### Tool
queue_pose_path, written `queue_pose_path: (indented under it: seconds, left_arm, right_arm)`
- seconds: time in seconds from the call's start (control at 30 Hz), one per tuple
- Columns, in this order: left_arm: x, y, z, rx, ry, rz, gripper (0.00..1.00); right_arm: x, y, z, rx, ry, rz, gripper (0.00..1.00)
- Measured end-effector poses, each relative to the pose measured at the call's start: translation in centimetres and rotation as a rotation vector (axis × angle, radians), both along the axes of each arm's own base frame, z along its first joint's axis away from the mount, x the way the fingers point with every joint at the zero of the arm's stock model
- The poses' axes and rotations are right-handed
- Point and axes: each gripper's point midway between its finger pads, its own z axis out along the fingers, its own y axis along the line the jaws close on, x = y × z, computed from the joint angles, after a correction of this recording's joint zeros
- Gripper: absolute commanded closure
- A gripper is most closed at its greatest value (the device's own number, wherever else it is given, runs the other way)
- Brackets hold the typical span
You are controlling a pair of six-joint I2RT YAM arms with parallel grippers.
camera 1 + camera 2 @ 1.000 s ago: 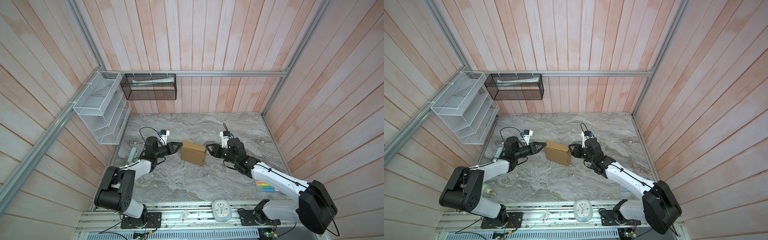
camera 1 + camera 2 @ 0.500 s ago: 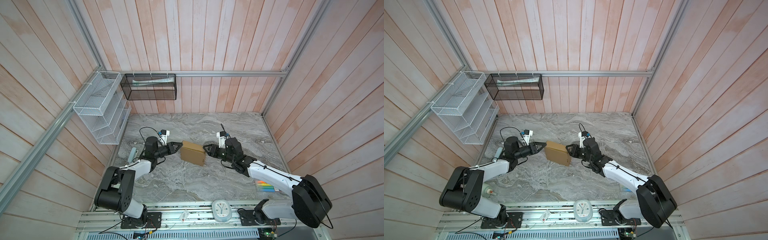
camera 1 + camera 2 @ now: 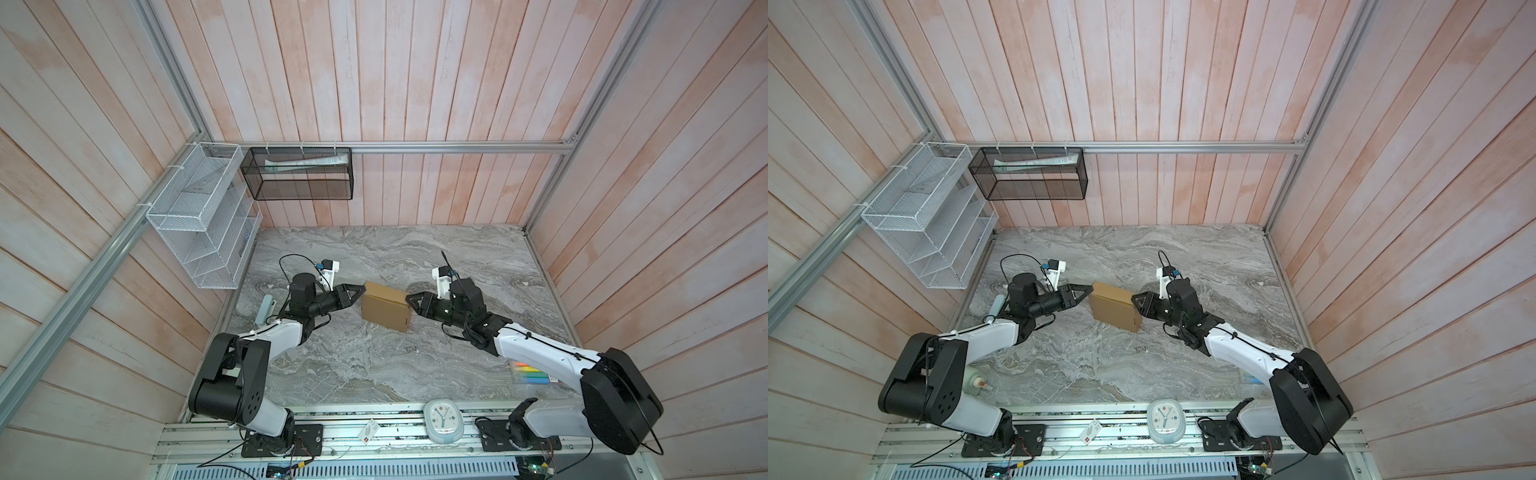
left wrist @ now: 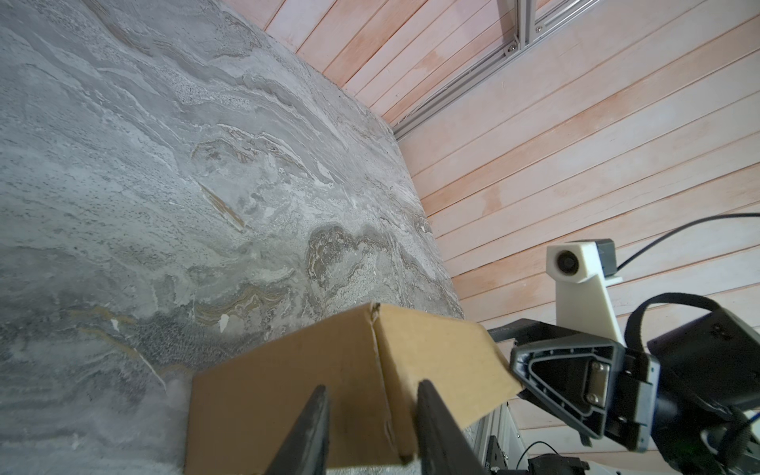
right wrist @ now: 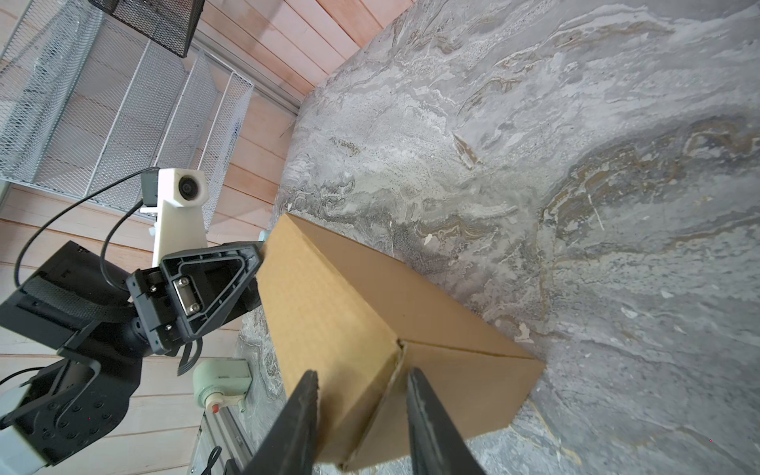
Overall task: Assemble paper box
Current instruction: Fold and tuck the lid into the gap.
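Mid-table on the marble tabletop [image 3: 374, 374], the paper box [image 3: 384, 307] stands folded shut between both arms, slightly skewed. Left gripper [image 3: 357, 291] meets its far-left corner and right gripper [image 3: 411, 300] its right end (wrist views show each pair of jaws parted astride a box edge). Can't tell whether either actually pinches the cardboard.

The paper box [image 3: 385, 307] is plain brown cardboard, folded up and closed. It lies crooked near the middle of the bench [image 3: 374, 365].
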Motion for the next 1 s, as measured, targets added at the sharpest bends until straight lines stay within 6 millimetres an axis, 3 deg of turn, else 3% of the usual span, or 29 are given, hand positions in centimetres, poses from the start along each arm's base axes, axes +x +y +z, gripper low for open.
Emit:
queue_pose_path:
  seconds: [1.0]
  left_arm:
    - [0.11,0.16,-0.3,0.014,0.01,0.019,0.57]
  right_arm:
    - [0.3,-0.09,-0.53,0.023,-0.014,-0.004,0.82]
